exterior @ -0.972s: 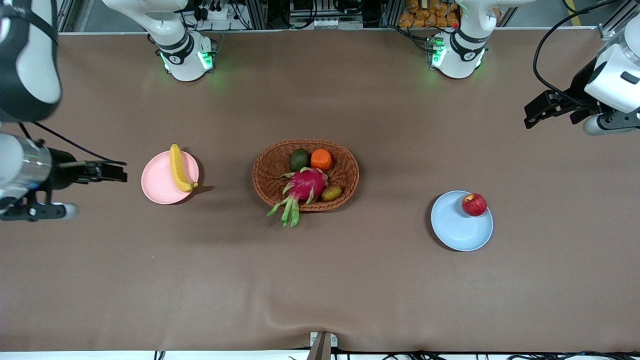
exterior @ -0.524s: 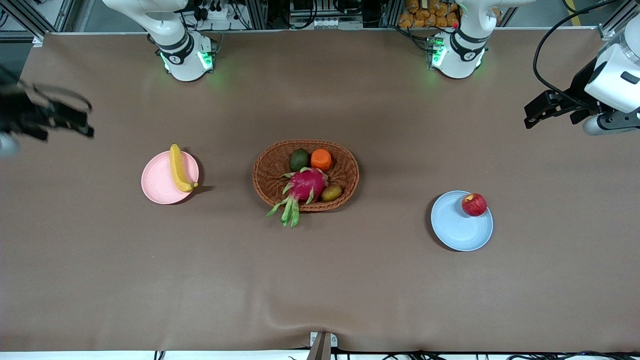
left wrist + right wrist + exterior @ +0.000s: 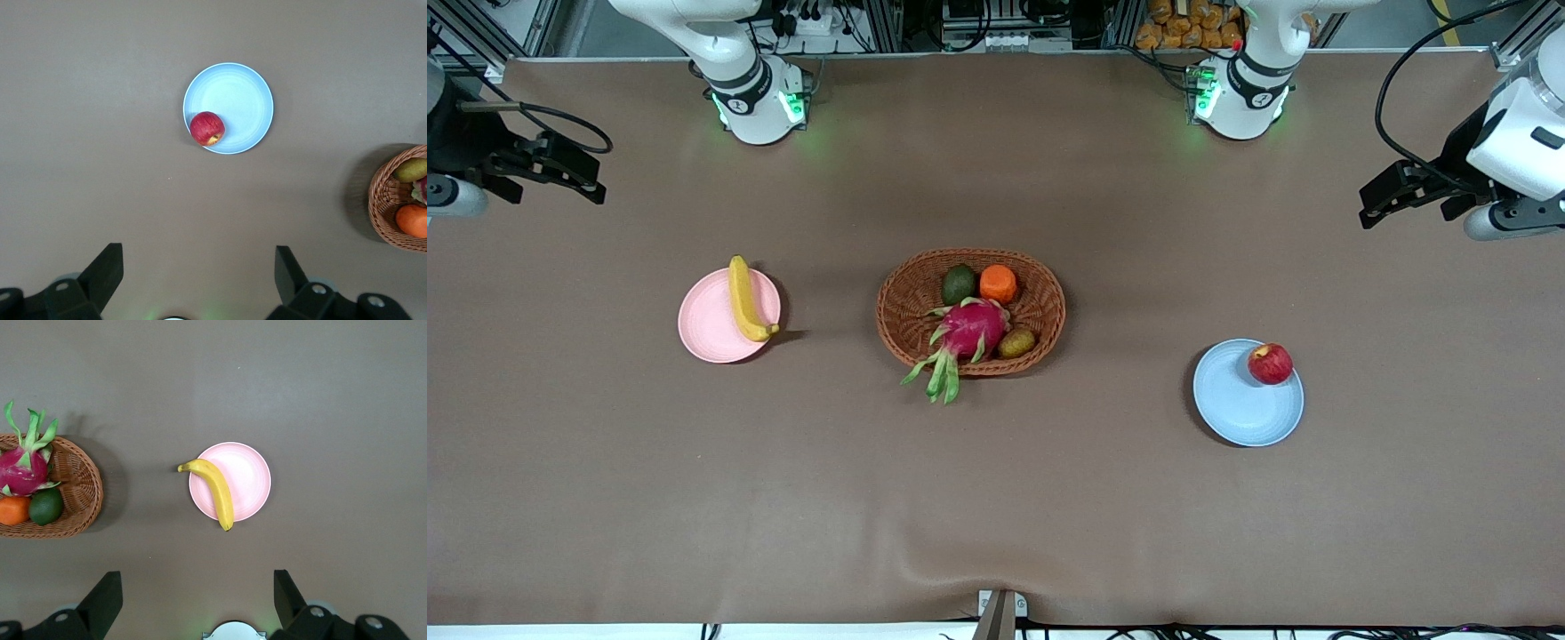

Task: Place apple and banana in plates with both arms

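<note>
**On 2 plates, fruit at rest**

Across the table, the banana lies on the pink plate, the apple on the blue plate. The left gripper and right gripper hang wide open, empty, above the table's ends.

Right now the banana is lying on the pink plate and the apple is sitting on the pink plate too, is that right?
Not quite. The banana is on the pink plate, but the apple sits on the blue plate, near its rim. The front view shows this, and the left wrist view confirms it.
</note>
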You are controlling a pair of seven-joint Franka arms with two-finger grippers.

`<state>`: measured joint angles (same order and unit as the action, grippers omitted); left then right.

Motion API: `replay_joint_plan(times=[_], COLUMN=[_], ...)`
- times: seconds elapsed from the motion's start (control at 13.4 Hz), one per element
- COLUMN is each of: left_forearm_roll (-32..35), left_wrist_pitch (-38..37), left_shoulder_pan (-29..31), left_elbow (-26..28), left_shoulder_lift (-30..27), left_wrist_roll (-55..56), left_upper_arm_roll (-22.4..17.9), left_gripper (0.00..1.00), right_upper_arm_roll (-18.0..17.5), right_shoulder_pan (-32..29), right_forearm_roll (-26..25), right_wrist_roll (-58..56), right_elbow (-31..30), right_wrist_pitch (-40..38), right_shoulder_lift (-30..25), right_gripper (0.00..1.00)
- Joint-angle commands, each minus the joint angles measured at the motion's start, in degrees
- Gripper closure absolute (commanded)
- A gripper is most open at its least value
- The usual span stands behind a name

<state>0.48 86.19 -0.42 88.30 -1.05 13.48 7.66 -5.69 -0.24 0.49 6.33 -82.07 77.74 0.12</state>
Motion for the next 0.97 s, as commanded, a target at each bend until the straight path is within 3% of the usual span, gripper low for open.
replay_joint_plan(times=[0.0, 0.15, 0.9], left_forearm_roll=[-0.7, -0.7, -0.2], left_wrist_pitch=[-0.7, -0.7, -3.0], left_shoulder_pan=[0.0, 0.0, 0.2], left_elbow=[-0.6, -0.7, -0.8], left_shoulder_lift=[-0.2, -0.2, -1.4], left_wrist_roll=[-0.3, -0.3, 0.7], left_upper_arm_roll=[-0.2, -0.2, -0.7], left_gripper=[0.0, 0.0, 0.0], right_upper_arm_roll=[-0.6, -0.5, -0.2], right_shoulder_pan=[-0.7, -1.1, -1.3], right_forearm_roll=[-0.8, -0.7, 0.8], right_wrist_roll=[0.8, 0.8, 0.9], right_elbow=[-2.4, -5.3, -5.0], right_wrist_pitch=[0.8, 1.3, 3.5], right_shoulder_lift=[-2.1, -3.9, -3.9], right_gripper=[0.0, 0.0, 0.0])
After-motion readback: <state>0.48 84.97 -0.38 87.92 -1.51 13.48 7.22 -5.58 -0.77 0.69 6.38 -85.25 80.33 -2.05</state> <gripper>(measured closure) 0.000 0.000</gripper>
